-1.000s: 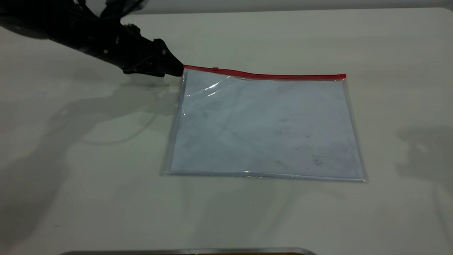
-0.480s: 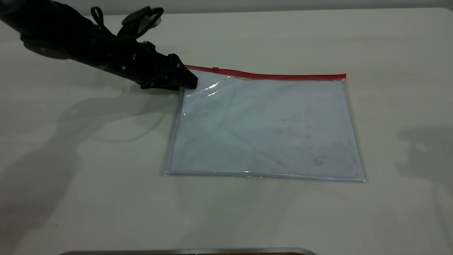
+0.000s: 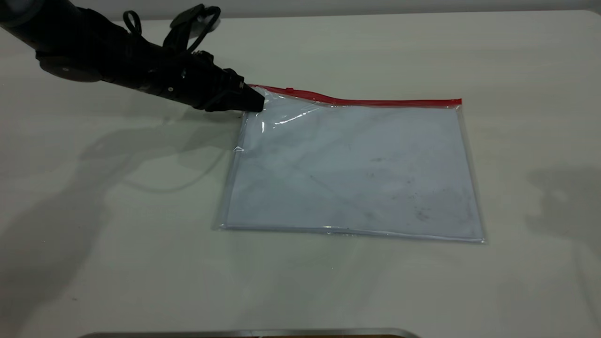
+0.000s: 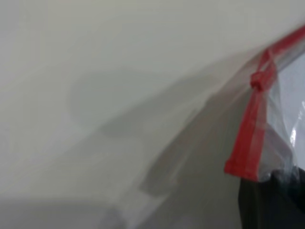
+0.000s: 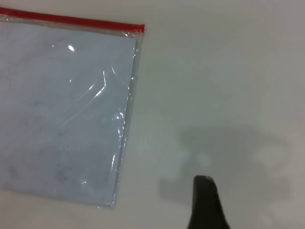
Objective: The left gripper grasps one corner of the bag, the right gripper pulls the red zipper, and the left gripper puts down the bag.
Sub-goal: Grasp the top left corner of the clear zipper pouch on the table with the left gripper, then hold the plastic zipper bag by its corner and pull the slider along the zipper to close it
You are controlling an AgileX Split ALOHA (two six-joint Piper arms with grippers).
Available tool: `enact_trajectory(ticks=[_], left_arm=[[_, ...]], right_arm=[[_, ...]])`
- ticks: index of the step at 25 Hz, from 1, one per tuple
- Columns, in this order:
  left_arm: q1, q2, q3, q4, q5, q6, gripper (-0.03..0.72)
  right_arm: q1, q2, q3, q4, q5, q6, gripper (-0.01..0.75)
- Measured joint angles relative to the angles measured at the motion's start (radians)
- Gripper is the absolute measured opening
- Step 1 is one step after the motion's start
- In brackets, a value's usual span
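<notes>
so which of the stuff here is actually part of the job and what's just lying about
Part of the job:
- bag, flat on the table
- red zipper along its far edge, slider near the left corner
- left pincer, at that corner, which looks lifted
- right pincer, off beside the bag

Just lying about:
- metal edge at the near side

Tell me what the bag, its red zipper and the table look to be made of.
The bag: seemingly thin clear glossy plastic; it shows glints and creases near the left gripper, with a pale sheet inside, possibly paper. The red zipper: likely plastic, a flexible red strip with a small slider. The table: a smooth off-white top with a soft sheen; material unclear, perhaps laminate.
</notes>
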Motion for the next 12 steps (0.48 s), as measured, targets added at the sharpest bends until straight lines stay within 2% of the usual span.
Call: enact_trajectory(ticks=[4, 7, 12], left_arm=[[0.000, 0.000, -0.055, 0.082, 0.054, 0.209, 0.053], [0.000, 0.000, -0.133, 0.243, 0.130, 0.242, 0.053], [0.000, 0.000, -0.254, 0.411, 0.311, 0.251, 0.053]], right_arm=[[0.000, 0.013, -0.009, 0.006, -0.001, -0.030, 0.547], [0.007, 0.061, -0.024, 0.019, -0.015, -0.074, 0.547], [0.058, 0.222, -0.102, 0.022, -0.064, -0.177, 0.547]])
